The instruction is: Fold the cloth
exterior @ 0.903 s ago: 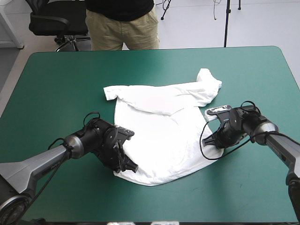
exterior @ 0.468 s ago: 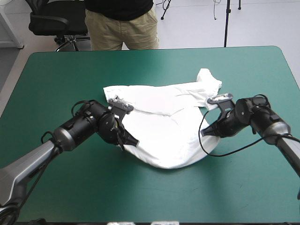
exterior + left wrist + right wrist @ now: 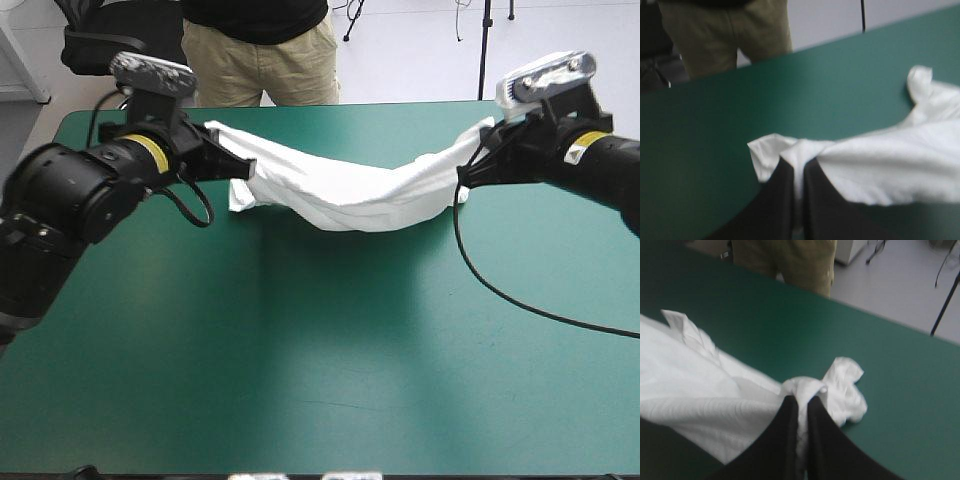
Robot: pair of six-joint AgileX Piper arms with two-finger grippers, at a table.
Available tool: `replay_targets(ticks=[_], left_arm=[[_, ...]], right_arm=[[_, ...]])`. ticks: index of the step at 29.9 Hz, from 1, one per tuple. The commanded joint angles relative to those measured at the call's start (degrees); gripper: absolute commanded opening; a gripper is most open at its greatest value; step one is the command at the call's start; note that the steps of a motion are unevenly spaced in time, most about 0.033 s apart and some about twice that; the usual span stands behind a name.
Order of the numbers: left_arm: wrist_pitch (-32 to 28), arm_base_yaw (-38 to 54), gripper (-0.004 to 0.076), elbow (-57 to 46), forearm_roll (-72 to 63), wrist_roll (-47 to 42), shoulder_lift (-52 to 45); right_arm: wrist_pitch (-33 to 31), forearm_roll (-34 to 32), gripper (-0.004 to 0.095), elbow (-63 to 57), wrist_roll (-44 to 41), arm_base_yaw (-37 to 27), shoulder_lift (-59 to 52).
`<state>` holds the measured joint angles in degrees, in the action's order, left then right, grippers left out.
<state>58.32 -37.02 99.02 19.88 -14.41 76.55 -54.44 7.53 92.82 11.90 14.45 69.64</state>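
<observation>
The white T-shirt [image 3: 350, 193] hangs stretched between both raised grippers over the far half of the teal-green table, sagging in the middle. My left gripper [image 3: 243, 170] is shut on its left end; the left wrist view shows cloth [image 3: 890, 162] pinched between the black fingers [image 3: 777, 200] of that gripper [image 3: 799, 167]. At the other end my right gripper [image 3: 468, 178] is shut on the cloth, and the right wrist view shows this gripper [image 3: 802, 402] nipping a bunched fold, with a sleeve [image 3: 847, 390] still lying on the table beyond it.
The teal-green cover [image 3: 330, 360] lies bare across the near half of the table beneath the arms. The table's far edge [image 3: 400, 103] runs just behind the hanging shirt.
Both grippers have risen and moved toward the far edge, pulling part of the T-shirt off the table. It lay spread flat earlier and now hangs as a taut band between them.
</observation>
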Motion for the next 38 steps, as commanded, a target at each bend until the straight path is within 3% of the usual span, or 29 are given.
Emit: replay_targets(ticks=[1, 18, 29, 35, 38], left_arm=[[-7.6, 0.0, -0.0017, 8.5, 1.9, -0.3, -2.3], [-29.7, 0.0, -0.0017, 30.1, -5.2, 11.8, -2.8], [-29.9, 0.0, -0.0017, 33.5, -2.3, 15.7, -0.2], [-32.6, 2.3, -0.0016, 33.5, 8.0, 4.0, 5.5], [-36.6, 7.4, -0.0016, 33.5, 8.4, -1.0, 8.3]], right_arm=[[6.4, 3.5, -0.0017, 9.1, 3.4, 0.0, -1.7], [22.2, 12.5, -0.0017, 31.1, 18.9, 0.0, -1.7], [21.8, 12.1, -0.0017, 34.1, 18.3, 0.0, 1.4], [22.3, 10.9, -0.0017, 34.1, 16.2, 0.0, 9.0], [26.5, 9.5, -0.0017, 34.1, 16.2, 0.0, 12.6]])
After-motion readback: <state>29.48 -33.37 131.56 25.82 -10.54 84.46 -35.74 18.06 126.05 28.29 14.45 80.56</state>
